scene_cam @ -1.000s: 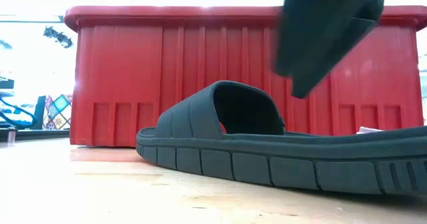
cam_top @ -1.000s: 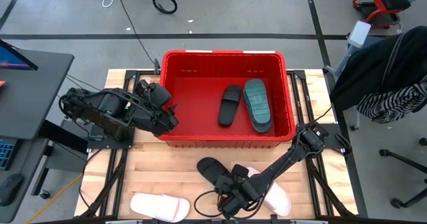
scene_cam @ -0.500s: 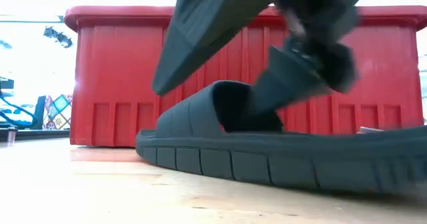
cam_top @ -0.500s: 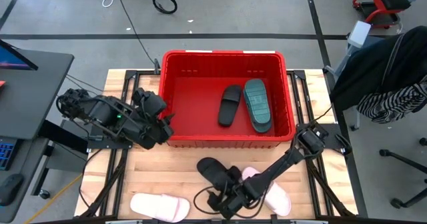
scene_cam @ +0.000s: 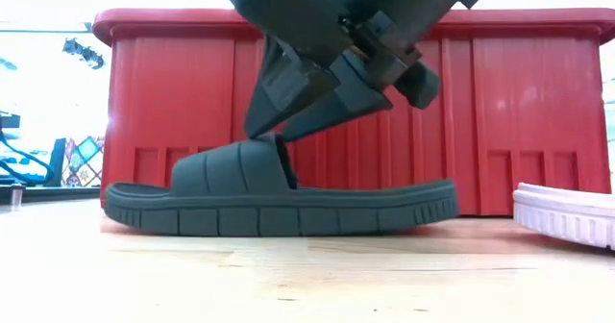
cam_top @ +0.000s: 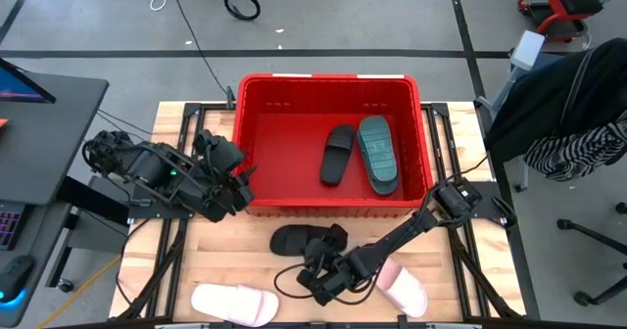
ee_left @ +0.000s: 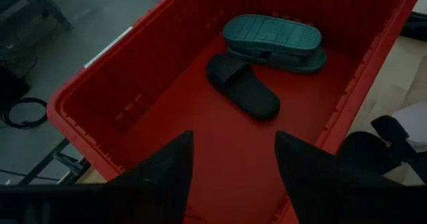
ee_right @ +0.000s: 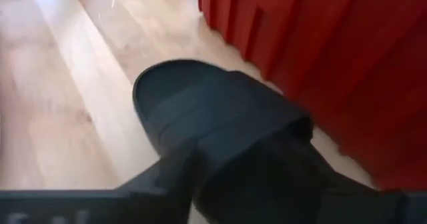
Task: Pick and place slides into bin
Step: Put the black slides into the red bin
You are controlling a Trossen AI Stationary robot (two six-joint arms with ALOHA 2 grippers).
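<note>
Red bin (cam_top: 257, 138) sat at the far middle of the wooden table (cam_top: 157, 270). Inside it, toward the right wall: a teal slide (cam_top: 378, 153) sole-up, w/ a black slide (cam_top: 338, 154) just beside it on its left.

In front of the bin, on the table, lay another black slide (cam_top: 297, 239), heel end lifted a little off the wood in the low view (scene_cam: 279, 200). Right gripper (cam_top: 323, 262) was down on it; in the low view its fingers (scene_cam: 288, 97) straddled the rear edge of the strap, one inside the strap opening, one outside, jaws still open.

A pale slide (cam_top: 233, 304) lay near the table's front edge, left of centre. A 2nd pale slide (cam_top: 404, 291) lay partly under the right arm.

Left gripper (cam_top: 235, 177) hung at the bin's left front corner; wrist view showed its fingers (ee_left: 163, 167) apart, nothing betw. them, looking into the bin.
</note>
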